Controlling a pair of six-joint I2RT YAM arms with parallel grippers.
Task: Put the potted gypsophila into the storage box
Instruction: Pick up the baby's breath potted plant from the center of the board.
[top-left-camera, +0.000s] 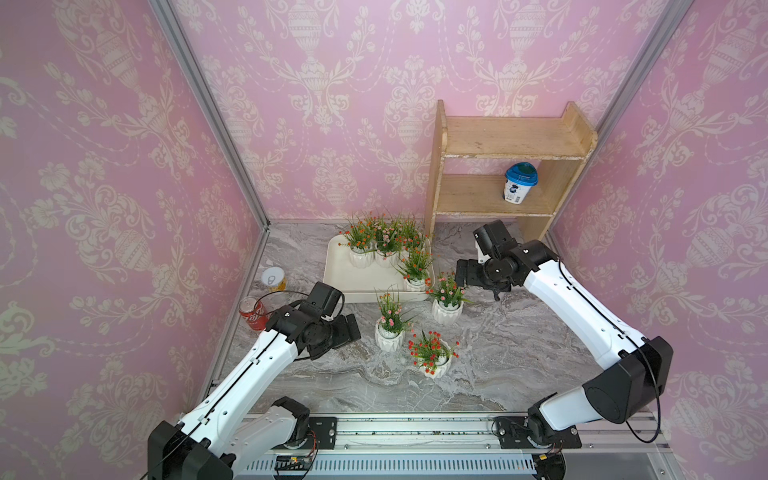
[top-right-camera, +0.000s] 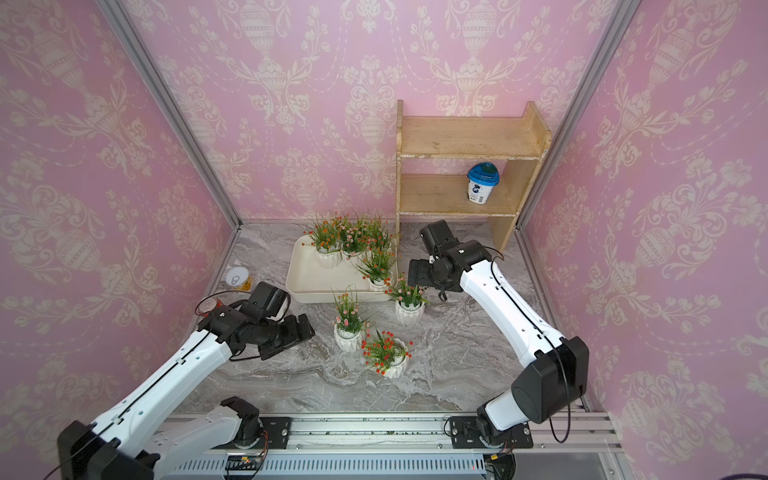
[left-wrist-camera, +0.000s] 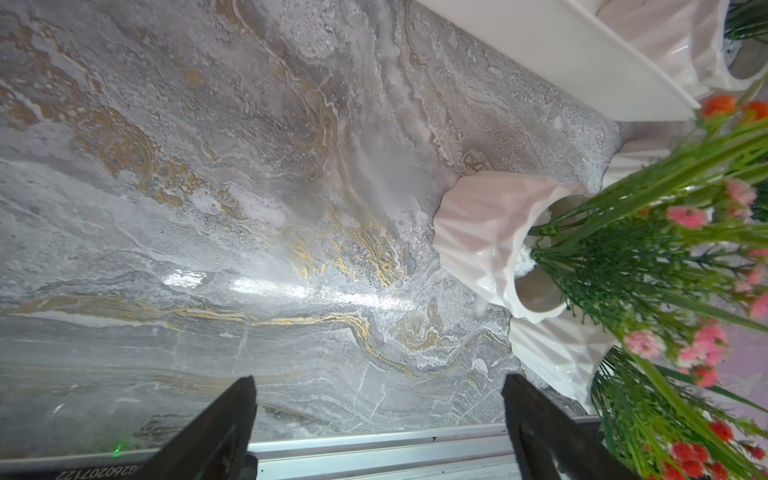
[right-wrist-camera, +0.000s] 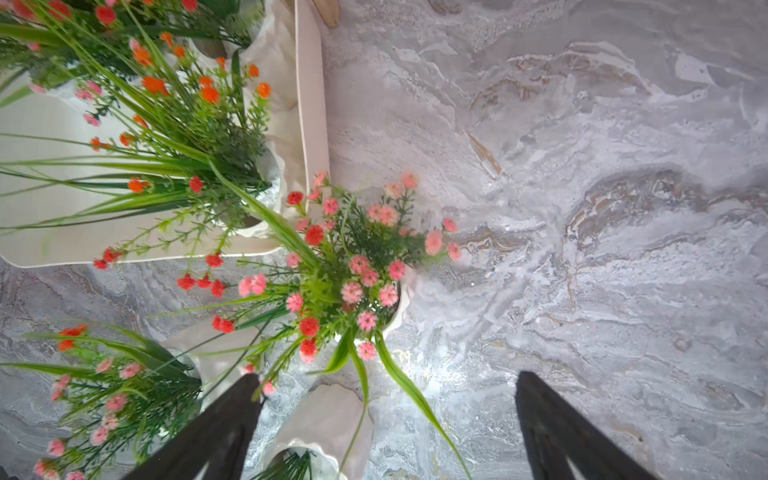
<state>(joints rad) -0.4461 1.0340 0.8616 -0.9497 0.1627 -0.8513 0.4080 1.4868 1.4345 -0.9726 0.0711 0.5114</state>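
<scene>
Potted gypsophila (top-left-camera: 388, 338): four inside storage box (top-left-camera: 357, 280), three just outside its near edge; left gripper (left-wrist-camera: 378, 377) and right gripper (right-wrist-camera: 387, 375) jaws apart, empty; advise gripping ribbed pot below sprigs, lifting clear of rim.

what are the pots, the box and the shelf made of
Pots: probably glazed ceramic, glossy white with sharp highlights on the ribs.
Box: looks like matte cream plastic, thin rolled rim.
Shelf: unfinished wood, visible grain, chipped pale edges.

Marble tabletop (top-left-camera: 519, 357); box (top-left-camera: 361, 279), pots (top-left-camera: 388, 338), cans (top-left-camera: 274, 279), shelf (top-left-camera: 469, 199)
</scene>
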